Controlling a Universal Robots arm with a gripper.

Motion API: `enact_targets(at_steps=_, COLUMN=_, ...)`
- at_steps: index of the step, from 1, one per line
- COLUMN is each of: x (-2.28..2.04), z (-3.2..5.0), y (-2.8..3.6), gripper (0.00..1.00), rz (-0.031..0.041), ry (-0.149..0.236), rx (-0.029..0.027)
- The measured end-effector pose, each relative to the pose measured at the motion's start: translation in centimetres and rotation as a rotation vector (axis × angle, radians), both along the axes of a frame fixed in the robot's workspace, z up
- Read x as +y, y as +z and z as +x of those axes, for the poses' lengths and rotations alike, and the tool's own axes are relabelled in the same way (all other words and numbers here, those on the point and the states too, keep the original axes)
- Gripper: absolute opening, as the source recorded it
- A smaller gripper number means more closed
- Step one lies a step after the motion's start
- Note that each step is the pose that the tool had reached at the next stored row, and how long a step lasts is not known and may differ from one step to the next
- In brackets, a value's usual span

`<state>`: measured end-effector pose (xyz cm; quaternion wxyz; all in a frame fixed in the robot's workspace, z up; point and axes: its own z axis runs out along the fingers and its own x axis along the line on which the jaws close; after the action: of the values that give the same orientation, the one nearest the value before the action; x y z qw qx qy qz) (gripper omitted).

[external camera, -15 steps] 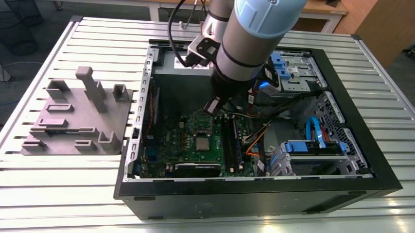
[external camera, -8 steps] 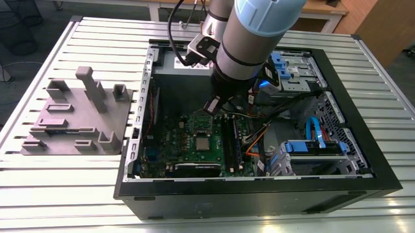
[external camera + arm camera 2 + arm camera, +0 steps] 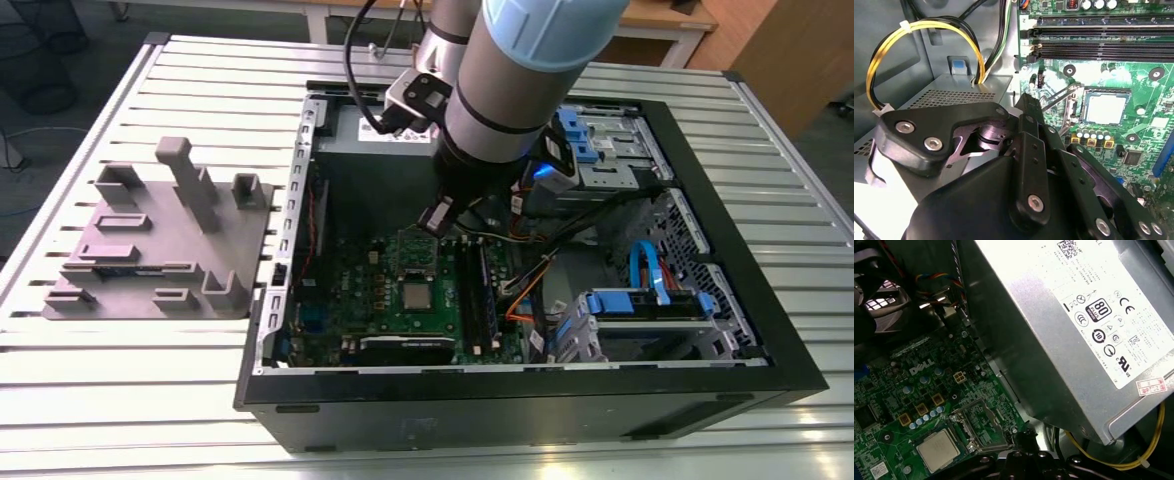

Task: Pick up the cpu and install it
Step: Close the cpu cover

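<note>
Silver cpu: the cpu [image 3: 1105, 108] is a small flat square chip with a shiny pale metal top and a thin light rim; in the first wrist view [image 3: 938, 448] its corners look slightly rounded.
Cpu place: it lies flat in the socket [image 3: 1077, 104] on the board [image 3: 1144, 80], just ahead of the hand's tips and apart from them. In the exterior view [image 3: 419, 295] it shows below the hand, near the middle of the board.
Socket: a metal frame stands open beside the chip, with a thin lever [image 3: 1058, 97] slanting between the hand and the chip.
Hand: the hand [image 3: 1029, 107] hangs inside the case [image 3: 747, 300], its black linked fingers [image 3: 1026, 150] drawn together to a narrow point. Nothing shows between them, though I cannot tell for sure whether they are fully clenched.
Near the hand: a grey supply box [image 3: 1079, 325] sits close at one side, with yellow and black wires [image 3: 924, 30] looped over it. Memory slots [image 3: 1099, 35] run alongside the chip, off to one side.
Arm: the arm [image 3: 514, 90] comes down into the case from above.
Fixture: a grey plastic fixture [image 3: 160, 245] with upright blocks rests on the slatted counter [image 3: 160, 400], well apart from the hand, outside the case at the exterior view's left.
</note>
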<state>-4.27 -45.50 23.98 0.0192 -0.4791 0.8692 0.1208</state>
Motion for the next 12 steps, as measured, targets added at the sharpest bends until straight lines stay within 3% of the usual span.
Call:
enact_targets(at_steps=7, x=-0.01, z=-0.02, y=0.11, gripper=0.11, rz=-0.0060, ry=0.003, rx=-0.0001)
enact_targets(at_steps=12, x=-0.03, z=-0.02, y=0.12, gripper=0.11, rz=-0.0302, ry=0.007, rx=0.0001)
